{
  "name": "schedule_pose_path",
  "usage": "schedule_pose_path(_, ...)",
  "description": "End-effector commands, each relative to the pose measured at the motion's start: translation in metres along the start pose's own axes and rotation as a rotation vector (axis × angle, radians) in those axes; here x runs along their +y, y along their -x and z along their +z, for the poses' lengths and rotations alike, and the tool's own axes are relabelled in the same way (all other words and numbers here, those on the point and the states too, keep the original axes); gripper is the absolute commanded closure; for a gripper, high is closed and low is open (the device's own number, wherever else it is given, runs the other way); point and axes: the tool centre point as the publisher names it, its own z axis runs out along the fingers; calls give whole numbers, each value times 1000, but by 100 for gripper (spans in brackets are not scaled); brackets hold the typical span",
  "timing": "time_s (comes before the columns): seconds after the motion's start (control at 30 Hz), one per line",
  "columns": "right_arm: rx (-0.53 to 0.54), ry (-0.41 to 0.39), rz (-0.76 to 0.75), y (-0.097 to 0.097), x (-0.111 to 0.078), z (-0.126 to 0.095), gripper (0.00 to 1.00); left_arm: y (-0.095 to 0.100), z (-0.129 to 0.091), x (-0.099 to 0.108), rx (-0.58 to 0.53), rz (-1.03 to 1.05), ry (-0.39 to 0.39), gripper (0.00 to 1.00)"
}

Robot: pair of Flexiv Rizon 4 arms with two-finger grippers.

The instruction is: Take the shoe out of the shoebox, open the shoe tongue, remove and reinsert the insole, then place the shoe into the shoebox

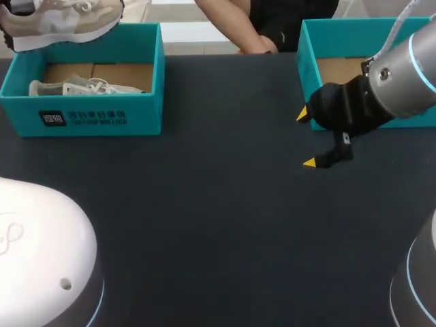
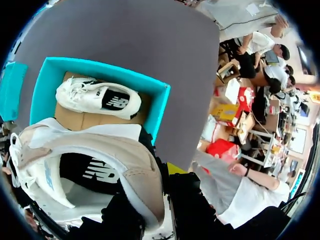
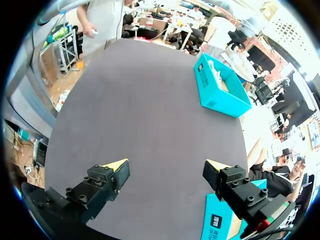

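A beige and white shoe hangs in the air over the back left corner of the left teal shoebox. In the left wrist view this shoe fills the foreground, and my left gripper is shut on its collar, with one yellow tip showing beside it. Under it, a white shoe stands upright inside the shoebox. My right gripper stands open over the bare table, just in front of the right teal box, with nothing between its fingers.
The dark table spreads wide between the two boxes. In the right wrist view the left shoebox is far ahead and the right box is close beside one finger. A person's hand is at the table's far edge.
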Motion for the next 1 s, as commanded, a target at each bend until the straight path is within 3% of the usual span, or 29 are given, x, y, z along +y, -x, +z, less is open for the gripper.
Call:
schedule_pose_path(0.03,-2,-3,1,-1,0,1,0,-6,7,5,-22,141,38,100)
schedule_pose_path(0.3,-2,-3,1,-1,0,1,0,-1,16,12,-37,235,55,100)
schedule_pose_path(1.0,-2,-3,1,-1,0,1,0,59,88,41,-47,255,68,100)
